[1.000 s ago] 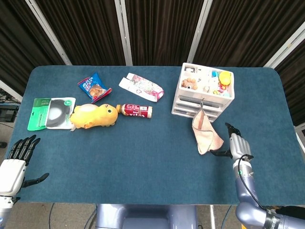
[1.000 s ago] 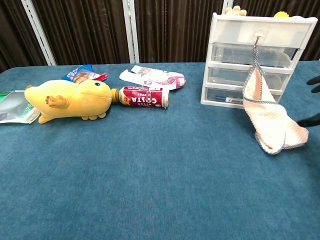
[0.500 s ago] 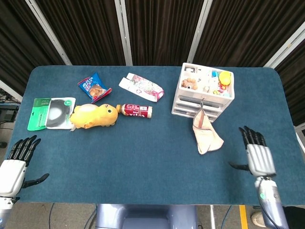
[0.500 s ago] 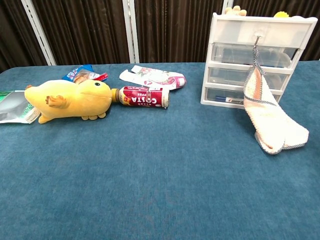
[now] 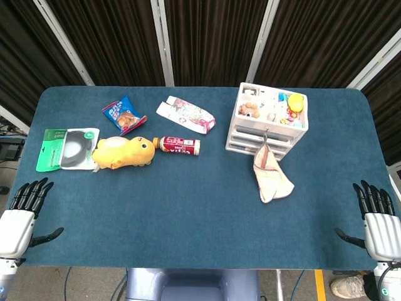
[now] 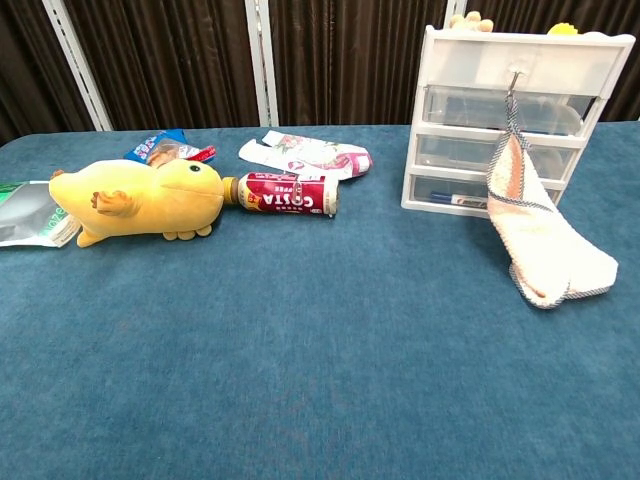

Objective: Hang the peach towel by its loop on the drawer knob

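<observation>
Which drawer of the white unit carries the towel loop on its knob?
The top drawer: the peach towel hangs from its knob; the bottom drawer holds a marker pen.

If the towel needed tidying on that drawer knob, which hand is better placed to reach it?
Right. The right hand sits at the table's near-right corner, on the peach towel's side; the left hand is across the table.

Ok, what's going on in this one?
Nothing is being handled right now. The peach towel hangs by its loop from the drawer knob of the small drawer unit, its lower end resting on the table. The left hand and right hand sit at the table's near corners, fingers spread, holding nothing.
</observation>
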You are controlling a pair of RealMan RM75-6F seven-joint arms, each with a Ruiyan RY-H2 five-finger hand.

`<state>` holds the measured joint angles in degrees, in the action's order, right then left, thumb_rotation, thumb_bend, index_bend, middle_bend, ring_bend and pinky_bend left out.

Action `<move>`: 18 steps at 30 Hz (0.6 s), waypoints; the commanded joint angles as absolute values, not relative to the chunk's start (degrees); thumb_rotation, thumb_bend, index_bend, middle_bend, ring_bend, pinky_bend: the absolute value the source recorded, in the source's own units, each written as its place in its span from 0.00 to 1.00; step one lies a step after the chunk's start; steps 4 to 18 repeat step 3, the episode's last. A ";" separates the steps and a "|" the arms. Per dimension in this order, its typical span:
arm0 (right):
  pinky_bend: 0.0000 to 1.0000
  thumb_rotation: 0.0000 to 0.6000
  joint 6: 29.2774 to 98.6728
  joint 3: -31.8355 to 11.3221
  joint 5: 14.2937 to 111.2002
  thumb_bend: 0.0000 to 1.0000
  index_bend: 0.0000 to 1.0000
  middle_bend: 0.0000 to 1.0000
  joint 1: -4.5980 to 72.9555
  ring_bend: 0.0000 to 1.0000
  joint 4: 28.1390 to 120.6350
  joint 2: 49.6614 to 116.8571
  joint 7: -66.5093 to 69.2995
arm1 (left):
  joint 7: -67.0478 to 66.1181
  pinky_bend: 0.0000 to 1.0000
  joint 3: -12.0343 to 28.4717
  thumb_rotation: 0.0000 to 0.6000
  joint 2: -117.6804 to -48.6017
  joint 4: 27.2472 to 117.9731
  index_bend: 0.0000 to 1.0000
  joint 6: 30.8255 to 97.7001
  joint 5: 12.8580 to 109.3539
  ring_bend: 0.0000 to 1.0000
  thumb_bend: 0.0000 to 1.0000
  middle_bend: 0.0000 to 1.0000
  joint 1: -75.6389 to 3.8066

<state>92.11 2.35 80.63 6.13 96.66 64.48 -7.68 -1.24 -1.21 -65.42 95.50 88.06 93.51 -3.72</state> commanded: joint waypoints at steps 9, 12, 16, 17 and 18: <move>0.02 1.00 90.44 1.35 80.24 0.03 0.00 0.00 6.10 0.00 97.42 64.57 -7.51 | 0.23 0.00 -0.97 1.00 -65.04 95.74 0.00 87.86 92.30 0.00 0.00 0.00 -3.56; 0.02 1.00 90.44 1.35 80.24 0.03 0.00 0.00 6.10 0.00 97.42 64.57 -7.51 | 0.23 0.00 -0.97 1.00 -65.04 95.74 0.00 87.86 92.30 0.00 0.00 0.00 -3.56; 0.02 1.00 90.44 1.35 80.24 0.03 0.00 0.00 6.10 0.00 97.42 64.57 -7.51 | 0.23 0.00 -0.97 1.00 -65.04 95.74 0.00 87.86 92.30 0.00 0.00 0.00 -3.56; 0.02 1.00 90.44 1.35 80.24 0.03 0.00 0.00 6.10 0.00 97.42 64.57 -7.51 | 0.23 0.00 -0.97 1.00 -65.04 95.74 0.00 87.86 92.30 0.00 0.00 0.00 -3.56; 0.02 1.00 90.44 1.35 80.24 0.03 0.00 0.00 6.10 0.00 97.42 64.57 -7.51 | 0.23 0.00 -0.97 1.00 -65.04 95.74 0.00 87.86 92.30 0.00 0.00 0.00 -3.56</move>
